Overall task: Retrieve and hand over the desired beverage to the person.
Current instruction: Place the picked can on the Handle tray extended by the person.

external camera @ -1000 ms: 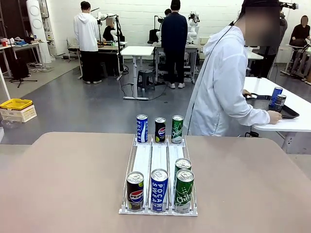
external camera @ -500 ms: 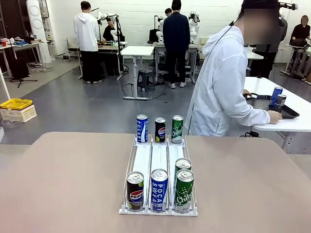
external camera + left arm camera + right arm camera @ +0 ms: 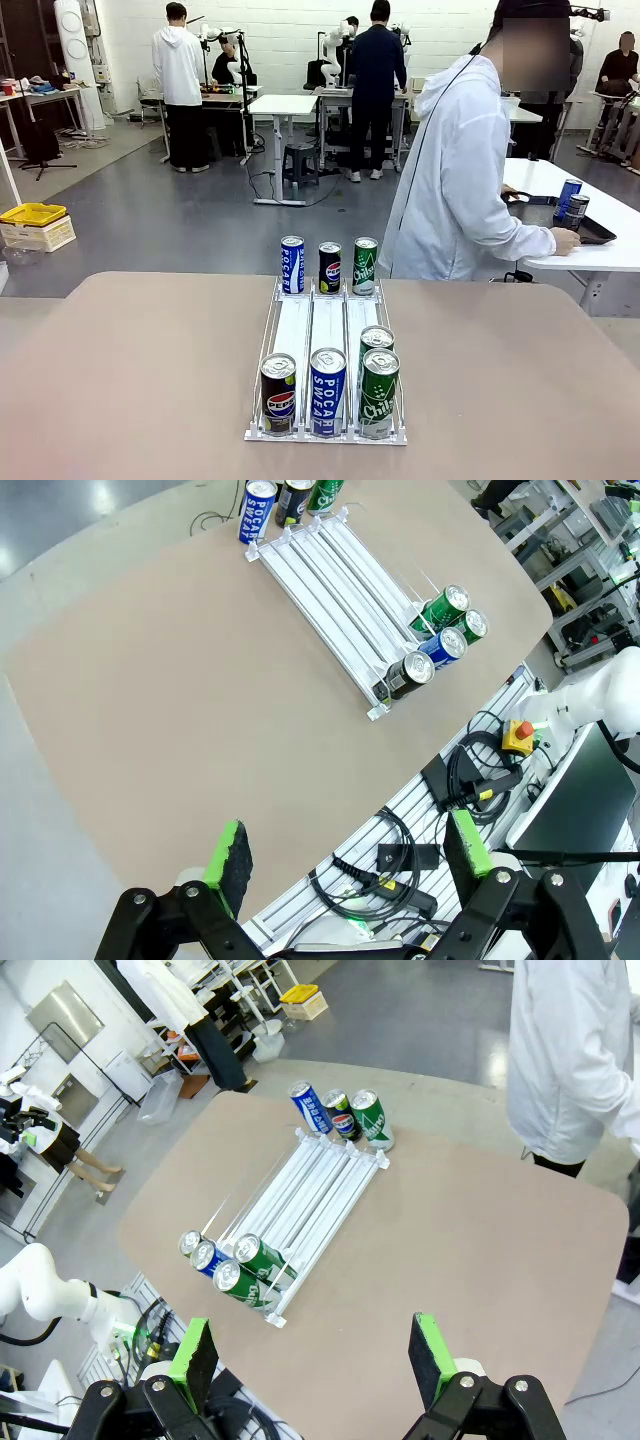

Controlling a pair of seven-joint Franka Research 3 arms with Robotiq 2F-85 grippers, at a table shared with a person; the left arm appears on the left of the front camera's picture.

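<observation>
Left end effector (image 3: 345, 855): spread wide, nothing between the green pads, hanging high above the near-left edge of the bench (image 3: 130, 380).
Right end effector (image 3: 315, 1360): spread wide, holding nothing, high above the near-right part of the bench.
Rack (image 3: 327, 335): white, three lanes, at bench centre, running near to far.
Near row in the rack: Pepsi can (image 3: 278, 393) in the left lane, Pocari Sweat can (image 3: 327, 391) in the middle lane, green Chilsung can (image 3: 379, 392) in the right lane, all upright at the near stop.
Second green can (image 3: 376, 342): right lane, just behind the near green one, touching or nearly so.
Far row: blue-and-white Pocari can (image 3: 292, 264), dark Pepsi can (image 3: 330, 267), far green can (image 3: 365, 266), upright side by side at the far end of the rack.
Person (image 3: 460, 170): white hooded jacket, beyond the far-right edge of the bench, turned toward a white side table (image 3: 590, 215) on the right, one hand (image 3: 565, 241) resting on it near a dark tray (image 3: 592, 230).
Side table cans (image 3: 572, 205): two, upright in the tray.
</observation>
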